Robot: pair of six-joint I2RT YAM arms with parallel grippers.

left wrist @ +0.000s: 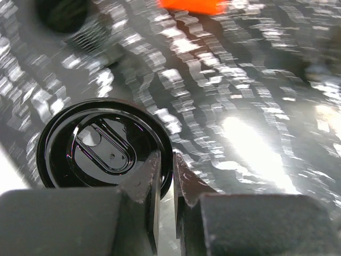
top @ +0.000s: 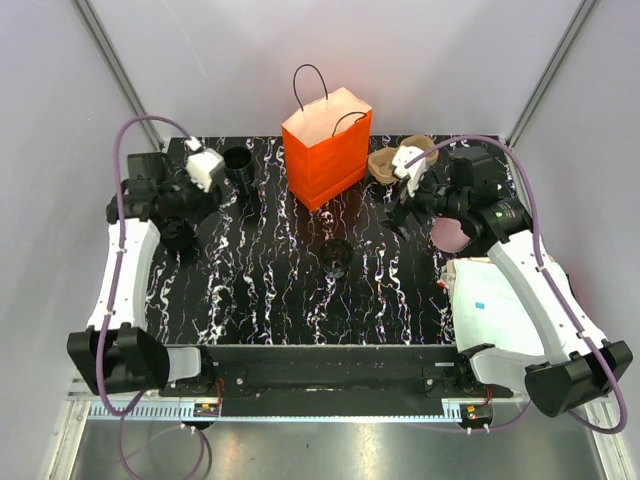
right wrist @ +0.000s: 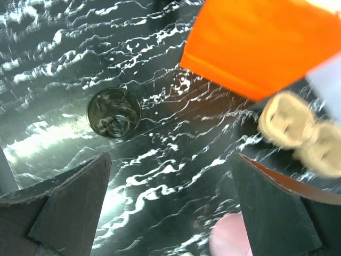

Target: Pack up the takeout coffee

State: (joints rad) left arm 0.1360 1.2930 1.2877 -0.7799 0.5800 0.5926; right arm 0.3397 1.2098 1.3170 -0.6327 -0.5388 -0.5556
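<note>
A round black lid point(left wrist: 104, 146) with an oval recess is held above the left of the table. My left gripper point(left wrist: 166, 160) is shut on its right rim, and shows in the top view point(top: 180, 237). A small black cup point(top: 335, 255) stands mid-table with no lid on it. It also shows in the right wrist view point(right wrist: 113, 113), its inside shiny. A second black cup point(top: 240, 165) stands back left. The orange paper bag point(top: 325, 150) stands upright and open at the back centre. My right gripper point(right wrist: 170, 165) hangs open and empty to the right of the bag point(right wrist: 256, 42).
A brown pulp tray point(top: 390, 160) lies right of the bag, also in the right wrist view point(right wrist: 298, 133). A pink cup point(top: 450, 235) stands under my right arm, its edge in the right wrist view point(right wrist: 232, 237). White paper point(top: 490, 300) lies front right.
</note>
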